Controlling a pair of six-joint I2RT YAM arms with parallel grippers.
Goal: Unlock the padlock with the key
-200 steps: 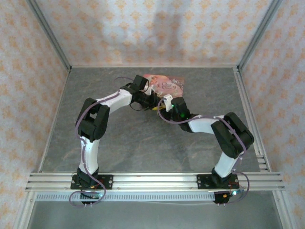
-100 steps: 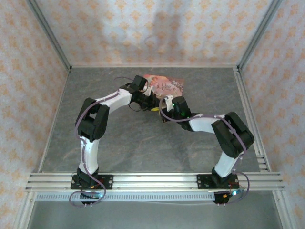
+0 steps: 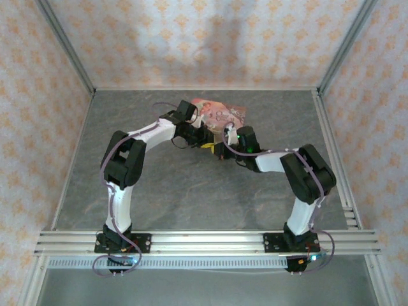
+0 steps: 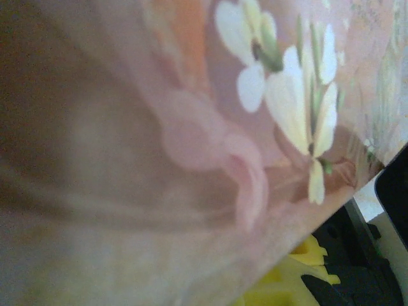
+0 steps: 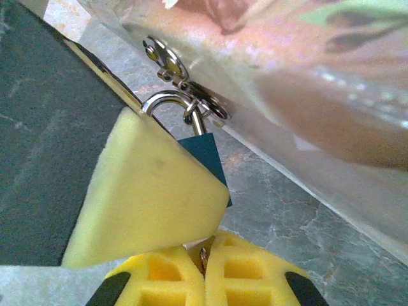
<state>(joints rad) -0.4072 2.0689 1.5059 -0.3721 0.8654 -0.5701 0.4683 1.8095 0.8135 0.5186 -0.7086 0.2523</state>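
Right wrist view. A yellow finger of my left gripper stands before my right jaws, masking half the small blue padlock (image 5: pixel 205 153). Behind it the pink picture-lidded tin box (image 5: pixel 306 95) walls off the top. Bare grey stone-patterned worktop (image 5: pixel 287 217) to the right leaves me passage.

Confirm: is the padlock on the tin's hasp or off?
On: the padlock sits with its shackle through the tin's hasp. Whether locked, cannot tell: my left gripper's finger hides one leg.
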